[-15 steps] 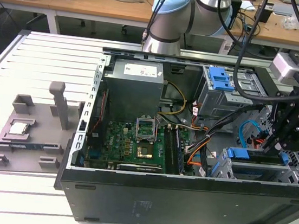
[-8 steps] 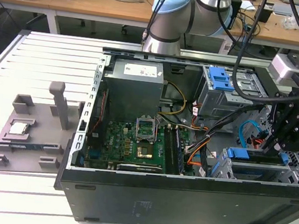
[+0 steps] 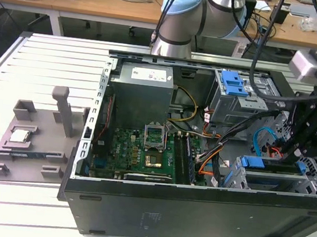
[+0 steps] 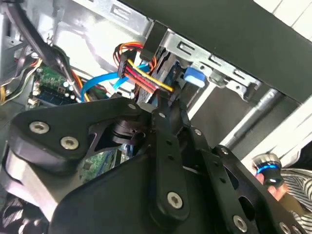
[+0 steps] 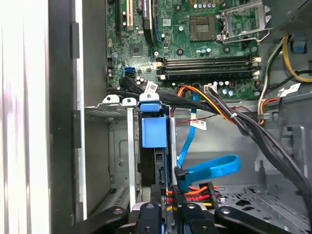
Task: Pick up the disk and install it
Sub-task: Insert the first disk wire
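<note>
The disk (image 3: 274,167) stands on edge in the lower drive bay at the exterior view's right, inside the open computer case (image 3: 193,209). Blue carrier pieces show at both of its ends. In the first wrist view the disk (image 5: 157,165) runs from its blue tab, between the bay's metal rails, to my gripper (image 5: 163,207). My black gripper (image 3: 306,162) sits at the disk's end nearest the case wall and is part open. In the second wrist view the gripper (image 4: 168,105) points into the bay beside a red, yellow and orange cable plug (image 4: 141,78).
A green motherboard (image 3: 143,151) and grey power supply (image 3: 144,91) fill the case's left half. An upper metal cage with a blue latch (image 3: 235,83) stands behind the bay. Blue and black cables (image 5: 209,168) loop beside the disk. A grey fixture (image 3: 29,137) lies left of the case.
</note>
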`<state>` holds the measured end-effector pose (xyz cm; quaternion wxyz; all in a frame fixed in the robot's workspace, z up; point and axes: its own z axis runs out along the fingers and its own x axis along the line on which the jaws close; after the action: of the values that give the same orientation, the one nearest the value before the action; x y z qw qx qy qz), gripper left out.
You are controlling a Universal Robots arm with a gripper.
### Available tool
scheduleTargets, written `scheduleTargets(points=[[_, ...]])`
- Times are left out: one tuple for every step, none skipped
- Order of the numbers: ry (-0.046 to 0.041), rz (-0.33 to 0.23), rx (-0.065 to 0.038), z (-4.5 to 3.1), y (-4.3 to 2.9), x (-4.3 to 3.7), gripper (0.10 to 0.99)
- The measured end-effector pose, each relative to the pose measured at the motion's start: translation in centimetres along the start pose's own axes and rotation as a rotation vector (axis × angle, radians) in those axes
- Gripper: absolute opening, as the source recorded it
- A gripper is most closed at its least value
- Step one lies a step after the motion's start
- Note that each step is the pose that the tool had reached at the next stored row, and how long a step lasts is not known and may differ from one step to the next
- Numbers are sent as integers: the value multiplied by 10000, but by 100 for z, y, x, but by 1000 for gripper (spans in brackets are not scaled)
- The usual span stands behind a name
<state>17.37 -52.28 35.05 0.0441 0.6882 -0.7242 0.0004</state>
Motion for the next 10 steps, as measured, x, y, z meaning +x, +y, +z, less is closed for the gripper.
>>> scheduleTargets(points=[[9,-1,1,-61,4,-14,239],[17,0,2,-101,7,-24,239],[23,1,2,-136,10,-32,161],[32,1,2,-183,13,-42,161],[44,2,3,-233,17,-53,161],[52,3,4,-272,20,-60,106],[62,4,4,-349,26,-73,106],[66,3,4,-388,28,-77,106],[66,3,4,-408,29,-78,106],[64,3,3,-419,30,-77,106]])
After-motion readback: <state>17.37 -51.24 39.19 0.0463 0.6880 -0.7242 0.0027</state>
